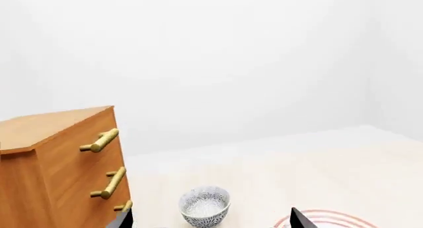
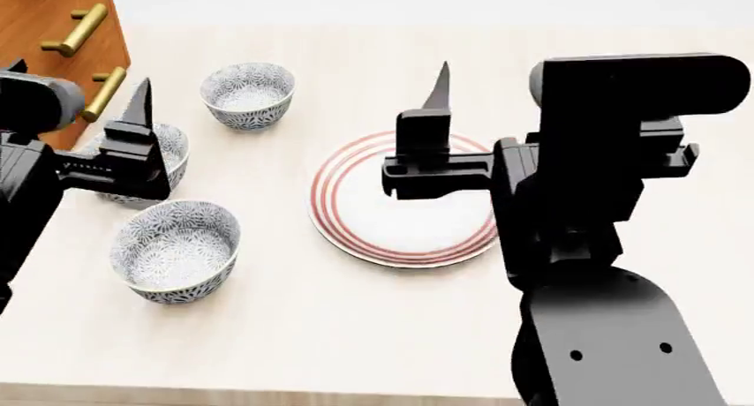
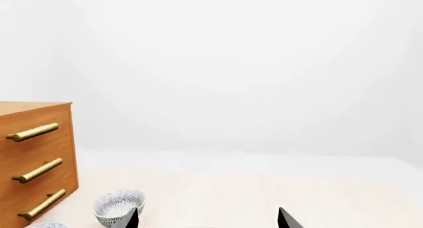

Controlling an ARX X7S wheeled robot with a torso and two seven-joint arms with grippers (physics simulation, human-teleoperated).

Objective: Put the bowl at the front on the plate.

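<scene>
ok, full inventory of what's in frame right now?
front bowl: 1, white with grey-blue floral pattern, nearest table edge, left of plate
other bowls: 2, same pattern; middle partly behind left gripper, far near drawers
plate: 1, white with red rings, table centre, nothing in it
drawer unit: 1, orange wood, brass handles, far left
table: 1, pale wood
left gripper: black, open, over middle bowl
right gripper: black, open, above plate
</scene>
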